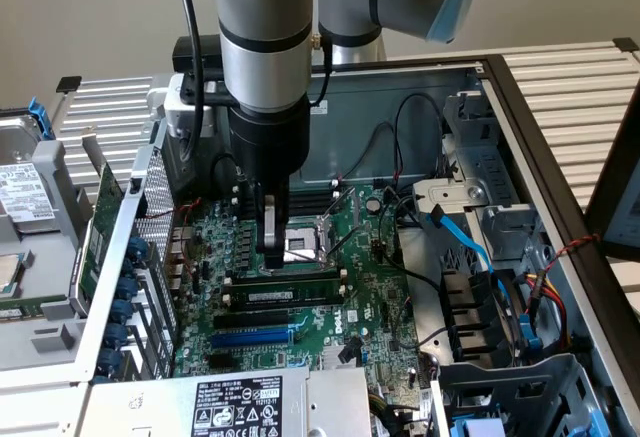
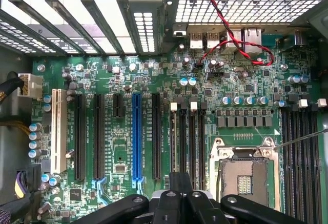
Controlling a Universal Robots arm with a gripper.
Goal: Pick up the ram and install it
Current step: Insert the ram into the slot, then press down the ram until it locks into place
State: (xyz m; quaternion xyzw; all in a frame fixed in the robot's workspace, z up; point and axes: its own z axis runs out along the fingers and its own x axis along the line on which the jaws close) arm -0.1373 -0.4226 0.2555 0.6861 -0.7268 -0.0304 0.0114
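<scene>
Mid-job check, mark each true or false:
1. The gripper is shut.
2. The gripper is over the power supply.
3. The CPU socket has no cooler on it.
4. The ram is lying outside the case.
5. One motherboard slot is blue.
1. True. The gripper is shut.
2. False. It is down over the motherboard, at the memory slots beside the CPU socket. The power supply is at the near edge of the exterior view.
3. True. The socket is bare.
4. False. A ram stick with a white label stands in a slot just in front of the gripper.
5. True. The blue slot lies among black ones.
</scene>
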